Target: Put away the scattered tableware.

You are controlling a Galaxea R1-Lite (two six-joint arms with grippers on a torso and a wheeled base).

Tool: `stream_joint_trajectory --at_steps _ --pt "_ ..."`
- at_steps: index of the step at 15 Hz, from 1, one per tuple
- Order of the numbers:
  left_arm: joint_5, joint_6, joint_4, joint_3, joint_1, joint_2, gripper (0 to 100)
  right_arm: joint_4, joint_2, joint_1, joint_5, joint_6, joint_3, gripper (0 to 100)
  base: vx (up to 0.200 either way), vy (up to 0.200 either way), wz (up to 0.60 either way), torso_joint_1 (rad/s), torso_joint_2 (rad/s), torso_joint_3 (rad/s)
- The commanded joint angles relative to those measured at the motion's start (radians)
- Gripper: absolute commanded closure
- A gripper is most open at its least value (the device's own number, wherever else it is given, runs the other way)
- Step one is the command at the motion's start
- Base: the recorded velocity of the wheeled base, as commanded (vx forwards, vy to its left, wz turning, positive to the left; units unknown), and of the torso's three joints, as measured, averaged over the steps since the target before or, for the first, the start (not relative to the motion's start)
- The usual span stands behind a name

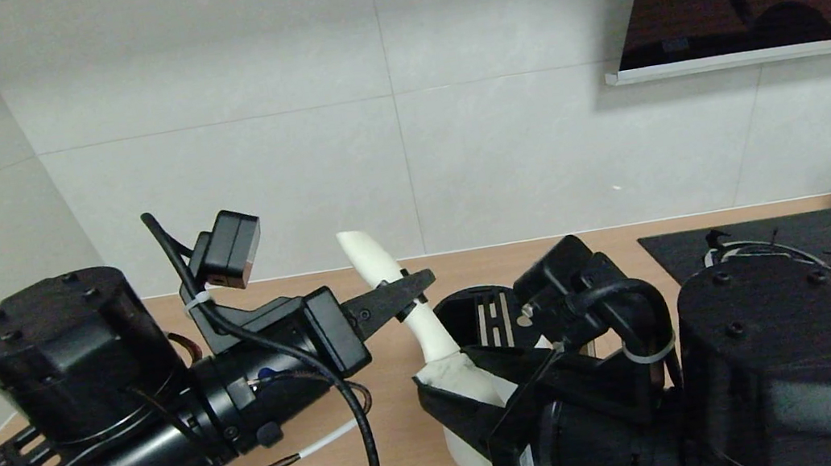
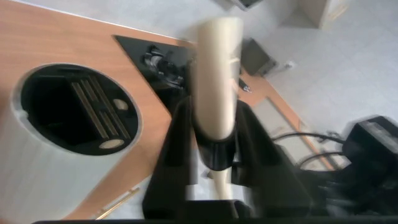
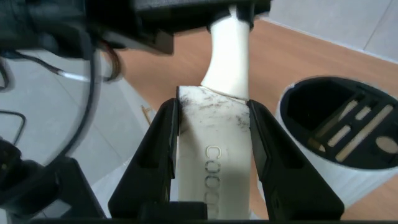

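Handover, I judge, at centre frame: left gripper (image 1: 414, 292) clamps the spoon (image 1: 374, 255) at its handle, right gripper (image 1: 469, 380) pinches its wide end, just above the holder (image 1: 449, 311); next, one should release so the other lowers it in

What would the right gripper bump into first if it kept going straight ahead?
Most likely the left gripper: it holds the handle of the same white spoon that the right gripper grips, directly ahead. Depth is hard to judge.
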Motion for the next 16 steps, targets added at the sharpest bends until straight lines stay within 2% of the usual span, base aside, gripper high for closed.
stream_joint_trajectory --at_steps 1,11,12,16 --pt "-0.001 0.011 0.002 0.007 -0.002 0.001 100 -0.005 -0.005 0.004 -0.001 0.000 0.002 100 0.000 0.000 0.00 0.000 0.00 0.000" --pt "0.004 0.003 0.000 -0.001 -0.004 -0.006 100 -0.003 -0.012 -0.005 -0.004 -0.001 0.002 100 0.000 0.000 0.00 0.000 0.00 0.000" --pt "0.006 0.003 0.000 -0.002 -0.004 -0.007 100 -0.003 -0.012 -0.004 -0.004 -0.001 0.002 0 0.000 0.000 0.00 0.000 0.00 0.000" --pt "0.010 0.004 0.004 -0.013 -0.004 -0.015 100 -0.005 -0.013 -0.005 -0.004 0.000 0.002 0 0.000 0.000 0.00 0.000 0.00 0.000"
